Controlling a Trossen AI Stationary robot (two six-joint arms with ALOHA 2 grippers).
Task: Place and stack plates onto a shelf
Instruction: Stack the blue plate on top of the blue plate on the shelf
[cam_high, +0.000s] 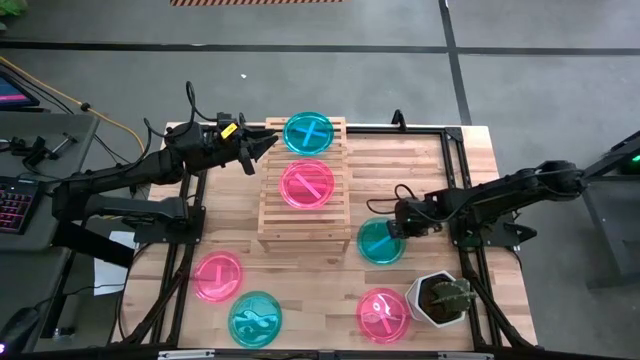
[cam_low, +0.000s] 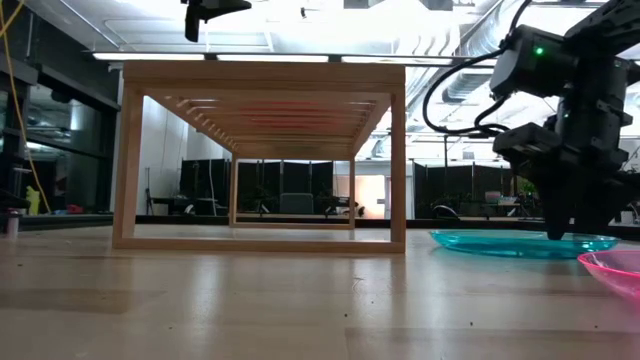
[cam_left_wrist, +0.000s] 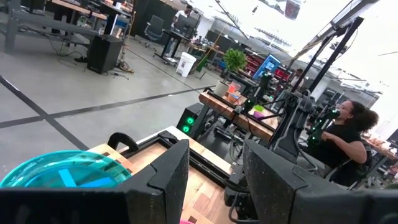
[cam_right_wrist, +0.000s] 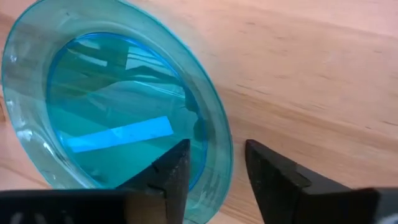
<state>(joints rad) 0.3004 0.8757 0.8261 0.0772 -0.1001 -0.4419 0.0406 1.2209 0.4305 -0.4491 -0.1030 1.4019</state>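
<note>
The slatted wooden shelf (cam_high: 275, 215) stands mid-table and carries a teal plate (cam_high: 308, 132) at its far end and a pink plate (cam_high: 307, 184) behind the middle. My left gripper (cam_high: 272, 143) hovers part open high above the shelf's far left corner, beside that teal plate (cam_left_wrist: 62, 174), holding nothing. My right gripper (cam_high: 393, 231) is down at a teal plate (cam_high: 380, 241) lying on the table right of the shelf. It is open, with one finger over the plate's inside and one outside its rim (cam_right_wrist: 221, 155). My right gripper (cam_right_wrist: 217, 146) points down from above and straddles the right-hand rim of the teal plate, which lies flat on the table (cam_low: 520, 243). A gap shows on both sides of the rim; I cannot tell whether a fingertip touches the plate.
Loose plates on the near part of the table: a pink one (cam_high: 218, 276), a teal one (cam_high: 255, 318) and a pink one (cam_high: 383, 314). A white plant pot (cam_high: 440, 298) stands near the right near corner, close to my right arm. People sit in the room beyond (cam_left_wrist: 345, 134).
</note>
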